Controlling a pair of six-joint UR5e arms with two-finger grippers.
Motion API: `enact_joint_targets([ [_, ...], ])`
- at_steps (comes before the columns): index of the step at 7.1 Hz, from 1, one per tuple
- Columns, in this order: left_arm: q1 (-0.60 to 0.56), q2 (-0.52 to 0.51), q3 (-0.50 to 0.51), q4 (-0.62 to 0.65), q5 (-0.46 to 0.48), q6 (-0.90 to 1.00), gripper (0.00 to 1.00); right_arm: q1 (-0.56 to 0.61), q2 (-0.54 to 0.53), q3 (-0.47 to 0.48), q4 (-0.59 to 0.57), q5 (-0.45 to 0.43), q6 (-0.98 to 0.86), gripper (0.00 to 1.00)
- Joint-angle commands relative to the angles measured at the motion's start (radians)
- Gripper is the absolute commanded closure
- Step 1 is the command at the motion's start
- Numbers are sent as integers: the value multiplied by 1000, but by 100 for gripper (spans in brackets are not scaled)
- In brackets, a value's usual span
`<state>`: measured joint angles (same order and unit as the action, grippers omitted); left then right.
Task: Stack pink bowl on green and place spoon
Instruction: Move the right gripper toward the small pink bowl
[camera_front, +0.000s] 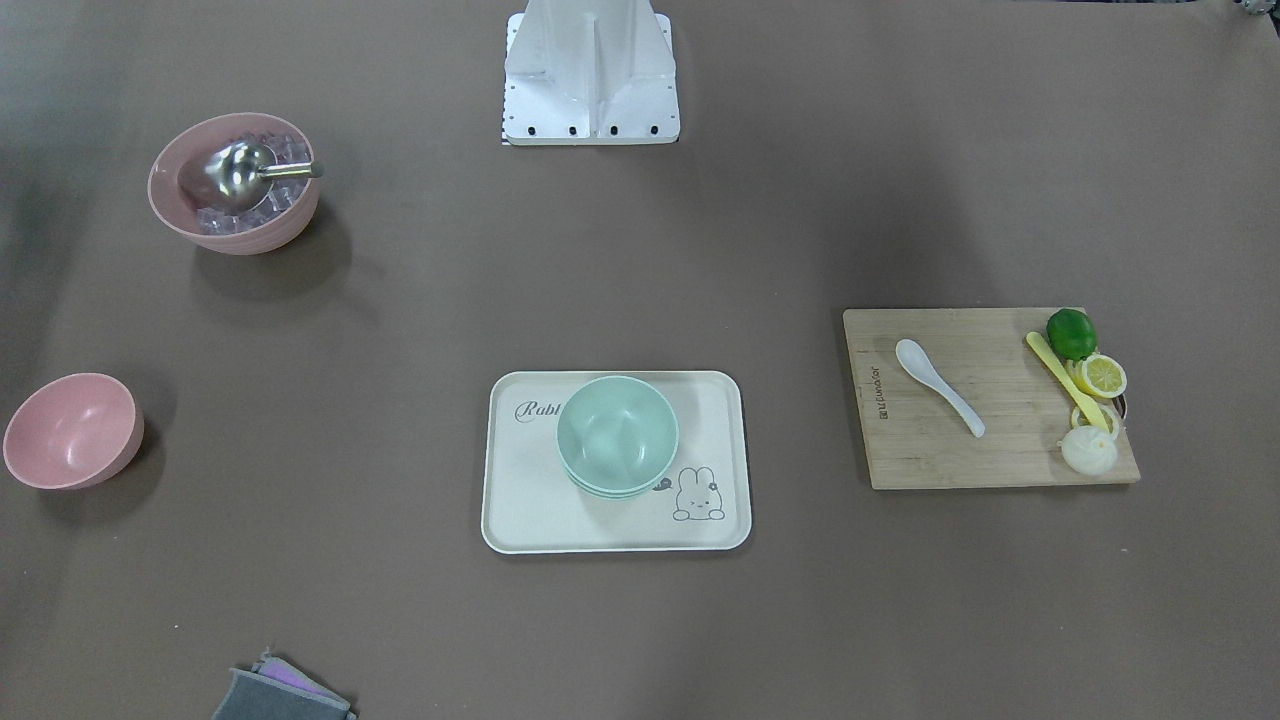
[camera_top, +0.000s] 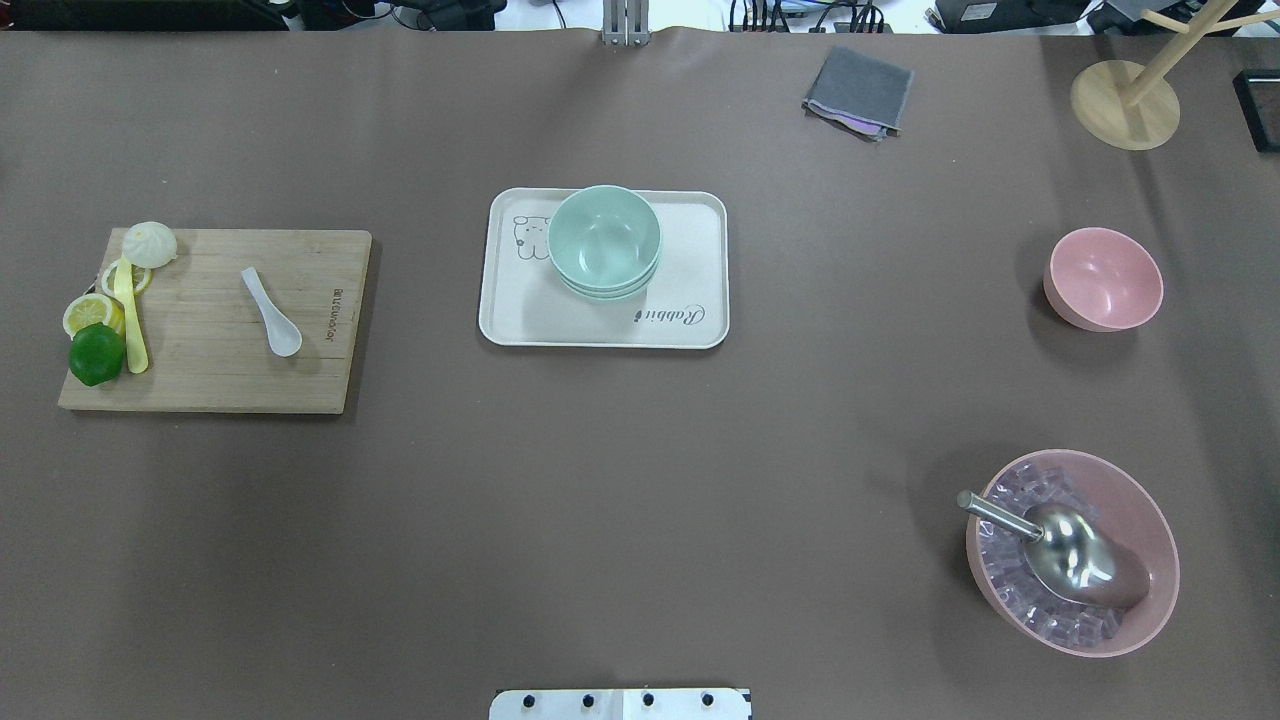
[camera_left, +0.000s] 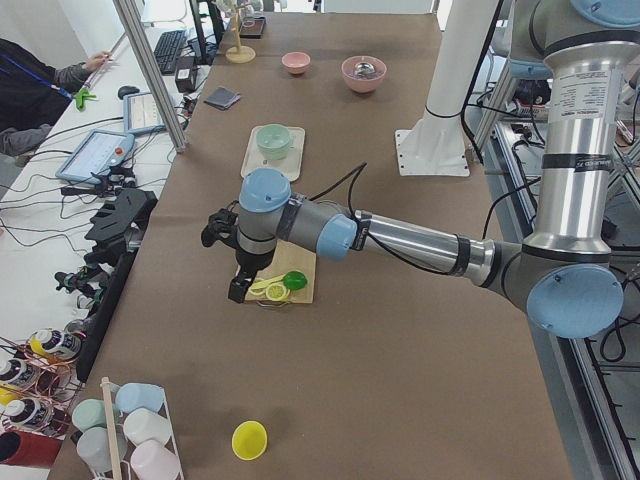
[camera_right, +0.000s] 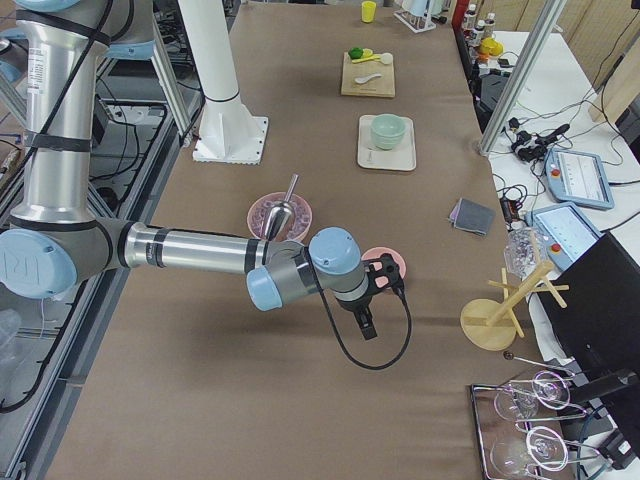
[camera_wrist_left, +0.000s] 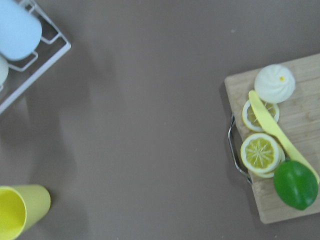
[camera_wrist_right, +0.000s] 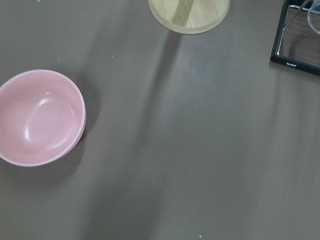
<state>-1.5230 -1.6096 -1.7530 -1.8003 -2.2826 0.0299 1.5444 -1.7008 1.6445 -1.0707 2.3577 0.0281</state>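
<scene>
An empty pink bowl (camera_top: 1103, 278) stands on the table at the far right; it also shows in the right wrist view (camera_wrist_right: 40, 117). A green bowl (camera_top: 604, 240) sits on what looks like a second green bowl, on a cream tray (camera_top: 690, 230) at mid table. A white spoon (camera_top: 272, 310) lies on a wooden cutting board (camera_top: 220, 370) at the left. My left gripper (camera_left: 237, 293) hangs high over the table past the board's outer end. My right gripper (camera_right: 365, 325) hangs high beside the pink bowl. Neither shows in the wrist views, so I cannot tell if they are open or shut.
A large pink bowl (camera_top: 1072, 550) with ice cubes and a metal scoop stands near right. A lime (camera_top: 96, 353), lemon slices, a yellow knife and a bun lie on the board. A grey cloth (camera_top: 858, 90) and a wooden stand (camera_top: 1125, 100) are far right. A yellow cup (camera_wrist_left: 17, 210) stands past the board.
</scene>
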Motion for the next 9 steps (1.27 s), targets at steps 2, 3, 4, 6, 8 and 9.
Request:
enact_joint_targets([
  [2, 4, -16, 35, -112, -6, -25, 1, -79, 50, -46, 15, 18, 105, 0],
  [3, 6, -15, 37, -120, -5, -24, 1, -151, 58, -52, 24, 11, 189, 0],
  [4, 9, -15, 33, -128, -6, -24, 1, -196, 65, -70, 31, 9, 243, 0],
  [6, 14, -7, 33, -145, -5, -25, 1, -259, 88, -127, 118, 6, 347, 0],
  [8, 14, -7, 32, -151, -5, -25, 1, -273, 198, -231, 155, 5, 471, 13],
  [9, 14, -6, 32, -160, -6, -27, 1, -291, 228, -254, 158, -7, 518, 18],
])
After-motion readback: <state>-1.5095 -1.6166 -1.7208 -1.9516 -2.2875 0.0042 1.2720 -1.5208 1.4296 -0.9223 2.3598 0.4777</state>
